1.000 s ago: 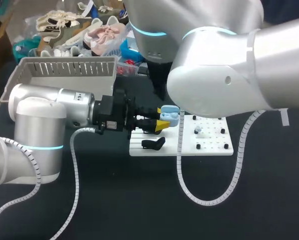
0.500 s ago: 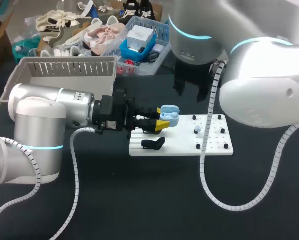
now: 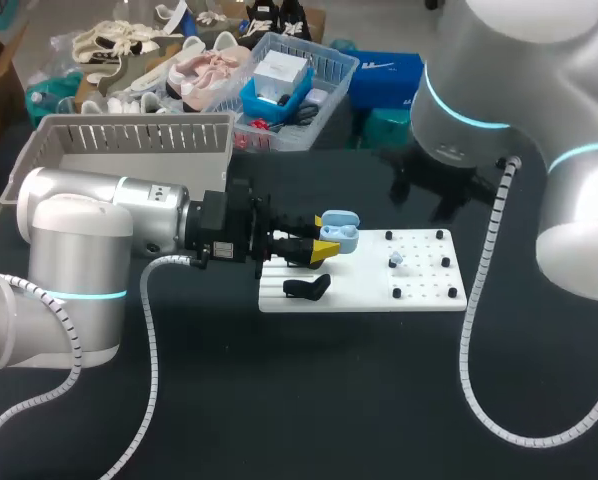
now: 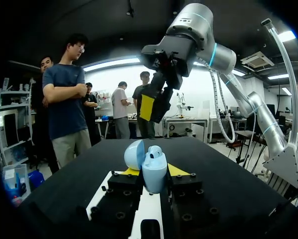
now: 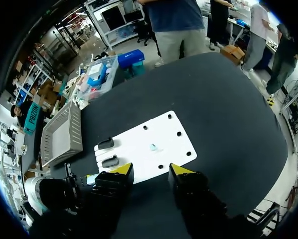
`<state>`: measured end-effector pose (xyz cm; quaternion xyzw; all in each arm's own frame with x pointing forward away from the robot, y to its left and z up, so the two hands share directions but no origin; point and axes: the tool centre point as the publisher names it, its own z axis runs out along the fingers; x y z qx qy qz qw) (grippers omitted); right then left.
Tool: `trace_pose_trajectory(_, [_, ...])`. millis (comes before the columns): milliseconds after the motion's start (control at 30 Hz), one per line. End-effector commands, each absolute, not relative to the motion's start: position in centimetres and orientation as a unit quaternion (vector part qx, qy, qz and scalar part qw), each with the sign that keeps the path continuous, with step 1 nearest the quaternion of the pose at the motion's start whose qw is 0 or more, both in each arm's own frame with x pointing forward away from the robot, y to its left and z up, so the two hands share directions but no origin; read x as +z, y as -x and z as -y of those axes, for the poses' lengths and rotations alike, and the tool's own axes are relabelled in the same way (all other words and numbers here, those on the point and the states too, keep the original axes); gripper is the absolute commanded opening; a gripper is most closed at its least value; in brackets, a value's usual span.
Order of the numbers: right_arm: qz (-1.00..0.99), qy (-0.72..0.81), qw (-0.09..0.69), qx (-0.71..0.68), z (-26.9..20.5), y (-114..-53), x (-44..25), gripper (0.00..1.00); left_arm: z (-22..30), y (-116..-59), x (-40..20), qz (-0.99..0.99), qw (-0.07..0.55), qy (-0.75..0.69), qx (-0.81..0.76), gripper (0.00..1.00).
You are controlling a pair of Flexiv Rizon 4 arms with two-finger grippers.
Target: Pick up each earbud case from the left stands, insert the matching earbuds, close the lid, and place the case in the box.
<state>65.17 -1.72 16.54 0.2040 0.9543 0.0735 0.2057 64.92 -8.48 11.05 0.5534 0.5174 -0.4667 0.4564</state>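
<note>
Case (image 3: 339,234), light blue, lid open and mouth upward, is clamped between the fingers of the left gripper (image 4: 154,173) over the left part of the board (image 3: 424,295). One loose earbud (image 5: 153,147) lies near the board's middle, apart from the case. The right gripper (image 5: 150,172) hangs high above the board, fingers apart and empty. The earbud lies ahead of its fingertips, almost on the line between them. The right arm is the nearer one, and a near-straight descent should reach the earbud.
</note>
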Motion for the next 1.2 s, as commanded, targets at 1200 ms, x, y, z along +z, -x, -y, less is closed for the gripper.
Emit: trace_pose_trajectory(1200, [-0.971, -0.118, 0.148, 0.148, 1.3, -68.0, 7.0, 0.53, 8.5, -64.9, 11.0, -0.518, 0.457, -0.553, -0.466, 0.0])
